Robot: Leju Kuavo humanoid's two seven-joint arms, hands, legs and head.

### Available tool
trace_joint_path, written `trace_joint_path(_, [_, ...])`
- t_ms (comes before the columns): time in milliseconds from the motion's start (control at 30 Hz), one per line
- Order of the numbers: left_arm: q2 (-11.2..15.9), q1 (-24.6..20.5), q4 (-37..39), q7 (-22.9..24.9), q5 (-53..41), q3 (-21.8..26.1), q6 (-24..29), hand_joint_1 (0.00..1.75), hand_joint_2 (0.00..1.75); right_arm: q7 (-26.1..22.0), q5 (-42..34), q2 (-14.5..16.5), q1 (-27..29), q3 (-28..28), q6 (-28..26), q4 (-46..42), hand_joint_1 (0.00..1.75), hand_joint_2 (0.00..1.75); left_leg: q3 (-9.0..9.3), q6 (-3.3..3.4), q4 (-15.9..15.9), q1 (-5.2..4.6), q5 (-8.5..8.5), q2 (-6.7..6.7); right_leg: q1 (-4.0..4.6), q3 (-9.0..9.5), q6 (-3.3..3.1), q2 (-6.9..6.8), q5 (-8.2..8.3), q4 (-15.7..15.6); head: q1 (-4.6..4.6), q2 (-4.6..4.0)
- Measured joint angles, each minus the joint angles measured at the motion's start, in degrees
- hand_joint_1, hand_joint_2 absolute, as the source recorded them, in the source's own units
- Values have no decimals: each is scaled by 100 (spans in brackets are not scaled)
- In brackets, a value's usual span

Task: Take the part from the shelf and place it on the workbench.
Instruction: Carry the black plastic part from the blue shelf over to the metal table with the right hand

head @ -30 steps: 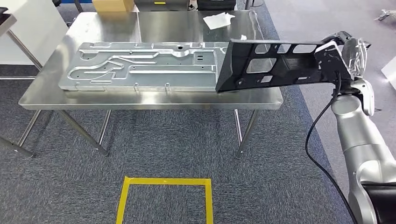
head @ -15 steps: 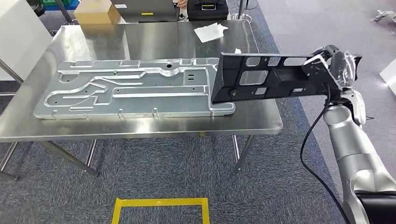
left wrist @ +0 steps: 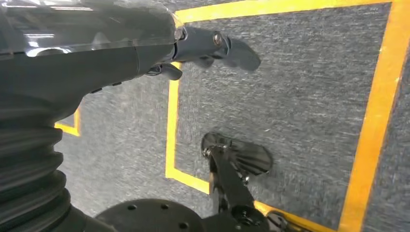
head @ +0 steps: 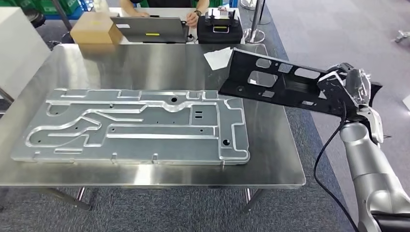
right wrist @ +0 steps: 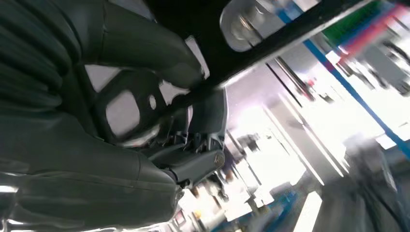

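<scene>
One black perforated bracket [head: 275, 82] is what we carry, clamped at its near end in our right hand [head: 345, 89], with the far end cantilevered out over the right side of the steel workbench [head: 145, 63]. It hangs above the surface, not yet resting on it, its free end tipped toward the white sheet of paper [head: 216, 56] beyond the large machined aluminium plate [head: 135, 126].

We judge the main risk to be leverage: held at one end only, the long bracket could twist in our fingers and drop early. Its low edge sits near the plate's right end, so lowering without moving clear could land it half on the plate, tilted. A laptop [head: 150, 30] and a person's hands lie beyond the bench.

Our left hand [left wrist: 208, 48] hangs over the carpet, holding nothing, fingers loosely extended.
</scene>
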Motion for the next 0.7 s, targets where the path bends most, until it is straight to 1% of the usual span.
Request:
trace_joint_path(33, [-7,-20,2,-46,25,5,13,0,175,3,28,-6,-5,-21,21,-16,175,175,-32,-50,111,-1,85,1,2,52,-72,20,-87,36,2,1])
trace_joint_path(67, [-14,-33,3,-92,52,11,24,0,175,1,58,-20,-12,-43,28,-37,175,175,-158,-83,407,6,261,15,-10,140,-125,21,-145,-14,5,1])
trace_joint_path(100, [-21,-45,3,-138,83,20,37,0,175,-6,81,-26,-29,-65,32,-54,175,175,-378,-112,822,9,450,29,-22,251,-166,25,-192,-101,4,1])
trace_joint_path(133, [-27,-54,4,-175,115,31,54,0,175,-11,102,-31,-42,-86,41,-62,175,175,-673,-132,1280,14,552,36,-36,361,-203,31,-231,-182,3,1])
trace_joint_path(167, [-31,-57,5,-202,149,50,80,0,175,-15,121,-34,-52,-109,56,-67,175,175,-965,-142,1640,20,482,47,-41,436,-228,40,-271,-232,2,1])
trace_joint_path(200, [-32,-58,7,-221,180,74,110,0,175,-21,138,-34,-58,-132,74,-67,175,175,-1211,-151,1835,24,260,53,-45,479,-240,60,-306,-251,-1,1])
trace_joint_path(233, [-32,-57,9,-232,205,98,136,0,175,-23,156,-34,-61,-156,95,-66,175,175,-1416,-158,1918,32,-2,57,-51,505,-238,84,-336,-252,0,1])
trace_joint_path(267, [-32,-54,12,-239,221,120,152,0,175,-25,174,-35,-67,-180,123,-66,175,175,-1561,-169,1898,40,-173,63,-59,518,-222,107,-363,-244,-1,1])
trace_joint_path(300, [-32,-52,14,-249,228,134,157,0,175,-27,187,-36,-80,-198,171,-60,175,175,-1646,-186,1774,52,-168,70,-69,525,-200,125,-387,-228,-2,1])
trace_joint_path(333, [-32,-47,16,-262,234,142,155,0,175,-21,192,-39,-105,-211,265,-44,175,175,-1663,-203,1536,67,25,80,-84,528,-171,138,-412,-203,-2,1])
trace_joint_path(367, [-32,-42,16,-279,238,145,149,0,175,-5,189,-45,-143,-218,398,-16,175,175,-1627,-219,1207,84,336,91,-99,528,-138,146,-438,-170,-2,1])
trace_joint_path(400, [-33,-36,16,-299,245,146,137,0,175,18,185,-54,-203,-218,569,38,175,175,-1591,-230,908,91,587,99,-114,524,-99,150,-457,-135,-2,1])
trace_joint_path(433, [-34,-33,16,-319,258,149,120,0,175,46,190,-62,-293,-210,746,128,175,175,-1572,-203,678,88,728,111,-122,511,-56,155,-463,-105,-2,1])
trace_joint_path(467, [-35,-30,16,-332,279,154,103,0,175,75,212,-67,-410,-194,887,237,175,175,-1575,-156,560,75,800,117,-122,500,-10,160,-465,-88,1,1])
trace_joint_path(500, [-36,-27,16,-344,310,162,87,0,175,99,261,-67,-550,-162,994,378,175,175,-1594,-95,539,55,785,120,-121,497,36,164,-464,-88,1,2])
trace_joint_path(533, [-38,-25,16,-359,349,174,78,0,175,129,339,-59,-712,-111,1066,533,175,175,-1593,-42,518,46,805,122,-122,501,56,168,-494,-91,3,1])
trace_joint_path(567, [-39,-20,16,-374,391,191,73,0,175,168,430,-47,-884,-49,1111,684,175,175,-1579,-13,510,41,851,112,-121,516,24,168,-524,-98,5,1])
trace_joint_path(633, [-38,-17,16,-403,474,244,67,0,175,303,646,30,-1253,122,1176,1010,175,175,-1560,10,493,37,881,97,-122,536,-137,165,-526,-113,6,1])
trace_joint_path(667, [-34,-19,16,-410,503,274,65,0,175,392,751,99,-1438,236,1190,1175,175,175,-1557,27,491,27,889,92,-120,540,-199,163,-488,-126,6,1])
trace_joint_path(700, [-30,-25,16,-412,523,299,64,0,175,475,847,185,-1614,364,1193,1336,175,175,-1558,41,490,15,895,91,-121,542,-209,162,-451,-143,6,1])
